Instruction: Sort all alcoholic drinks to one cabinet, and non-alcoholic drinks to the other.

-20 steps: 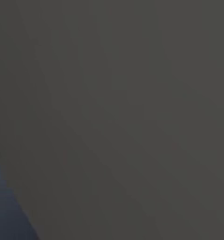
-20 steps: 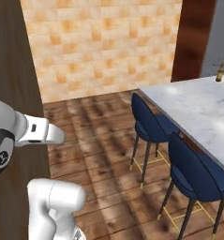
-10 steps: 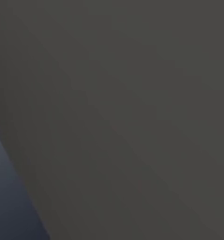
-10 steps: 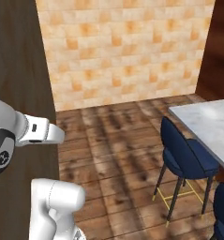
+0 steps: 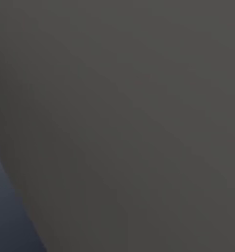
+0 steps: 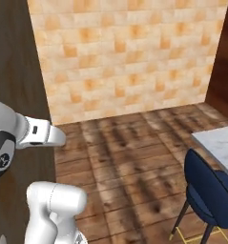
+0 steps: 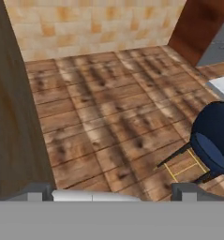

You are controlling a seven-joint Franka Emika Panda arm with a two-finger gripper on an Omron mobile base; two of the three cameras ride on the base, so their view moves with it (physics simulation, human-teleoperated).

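Observation:
My gripper (image 7: 112,192) is open, its two dark fingertips (image 7: 36,192) wide apart with nothing between them, looking down at bare plank floor (image 7: 113,108). My white arm (image 6: 39,136) reaches in from the left of the right base view. A reddish-brown wooden cabinet (image 7: 197,28) stands at the far right, past the floor. The alcoholic and non-alcoholic drinks are out of view.
A dark wooden panel (image 6: 15,57) stands close on my left. A tan brick wall (image 6: 125,57) closes the far side. A navy stool (image 6: 206,190) and a white marble counter corner (image 6: 220,143) are at the right. A flat grey surface (image 5: 129,108) sits right before the left base camera.
The whole picture has shifted, so the base has turned: counter and stools slid off to the right and the brick wall came to the centre. The gripper stays open.

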